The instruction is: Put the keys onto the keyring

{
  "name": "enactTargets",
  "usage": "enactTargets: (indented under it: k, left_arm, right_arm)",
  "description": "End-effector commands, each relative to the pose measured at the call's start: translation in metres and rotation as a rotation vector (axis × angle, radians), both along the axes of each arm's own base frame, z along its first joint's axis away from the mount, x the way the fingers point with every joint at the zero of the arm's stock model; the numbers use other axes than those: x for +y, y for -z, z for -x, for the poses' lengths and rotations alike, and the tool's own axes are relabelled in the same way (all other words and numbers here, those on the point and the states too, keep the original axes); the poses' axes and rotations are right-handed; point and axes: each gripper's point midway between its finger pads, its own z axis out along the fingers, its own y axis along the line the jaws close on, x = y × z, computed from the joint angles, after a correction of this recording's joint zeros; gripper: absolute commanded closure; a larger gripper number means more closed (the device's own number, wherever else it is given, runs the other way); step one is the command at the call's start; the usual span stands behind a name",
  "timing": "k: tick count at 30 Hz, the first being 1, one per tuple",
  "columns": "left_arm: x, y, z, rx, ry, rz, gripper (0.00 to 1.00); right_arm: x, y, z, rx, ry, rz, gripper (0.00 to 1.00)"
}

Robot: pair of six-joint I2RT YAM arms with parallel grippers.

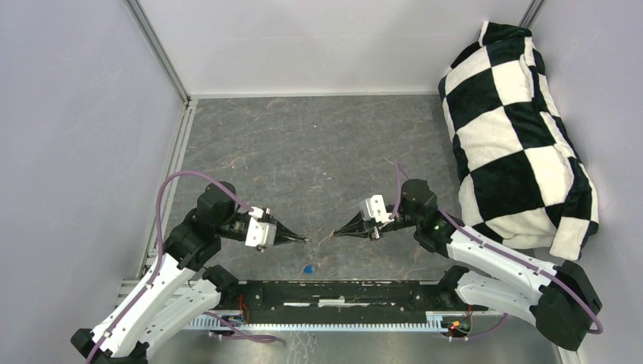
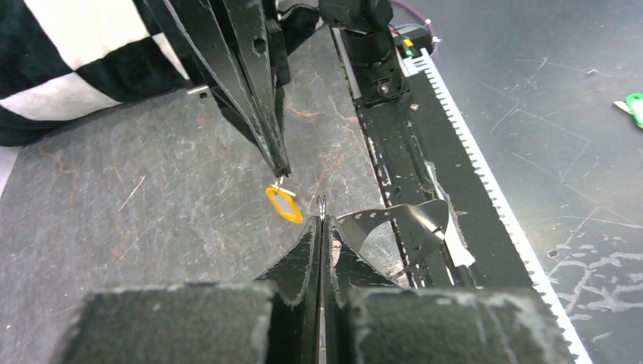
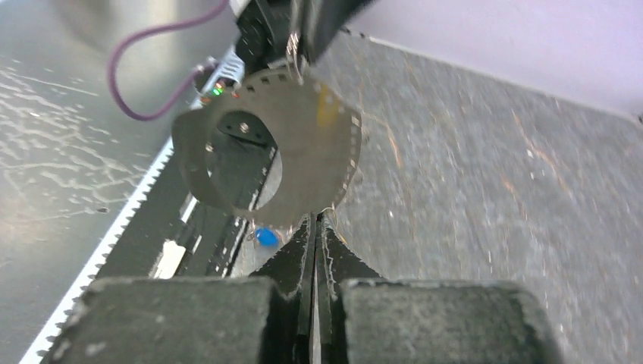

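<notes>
No key is on the ring (image 3: 322,155) yet, as far as I can see. The left pincer (image 2: 320,222) is pressed together on a thin bit of wire at the edge of the ring and holds the grey band up off the table (image 1: 318,152). The right pincer (image 2: 280,170) is pressed together too. It pinches the little wire loop of the yellow key (image 2: 284,205), and the key hangs under its tip. That key is just beside the left pincer's tip and close to the ring, but I cannot see it threaded on.

The blue key (image 1: 308,268) lies on the table near the front edge, between the two arms. No pincer touches it. So I think both keys have to go on, and the yellow one comes first.

Some things are hard to see. From above, the ring and the yellow key are too small to make out. In the right wrist view the ring is blurry, it hides the yellow key, and I cannot find its open end. A green thing (image 2: 634,108) is cut off at the edge of the left wrist view.
</notes>
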Motion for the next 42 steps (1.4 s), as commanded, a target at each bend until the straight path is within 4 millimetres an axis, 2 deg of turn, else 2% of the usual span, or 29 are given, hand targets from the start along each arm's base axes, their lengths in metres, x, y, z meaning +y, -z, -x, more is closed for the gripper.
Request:
enactTargets:
  k: [1,7,21,34,42]
  left_arm:
    - [-0.001,-0.024,0.013,-0.025,0.088,0.046,0.98]
    - [-0.001,-0.023,0.016,-0.022,0.113,0.041,0.98]
    - [-0.001,-0.025,0.019,-0.027,0.126,0.052,0.98]
    - [-0.003,-0.029,0.023,-0.066,0.185,0.07,0.98]
    - [-0.003,-0.034,0.025,-0.176,0.26,0.074,0.98]
  right_arm:
    - [0.005,-0.037,0.027,-0.037,-0.204,-0.044,1.0]
    - [0.014,-0.058,0.036,-0.071,-0.266,-0.059,0.99]
    - [0.028,-0.077,0.041,-0.104,-0.261,-0.089,1.0]
    - [0.035,-0.076,0.047,-0.129,-0.335,-0.061,1.0]
    - [0.028,-0.082,0.054,-0.174,-0.381,-0.045,1.0]
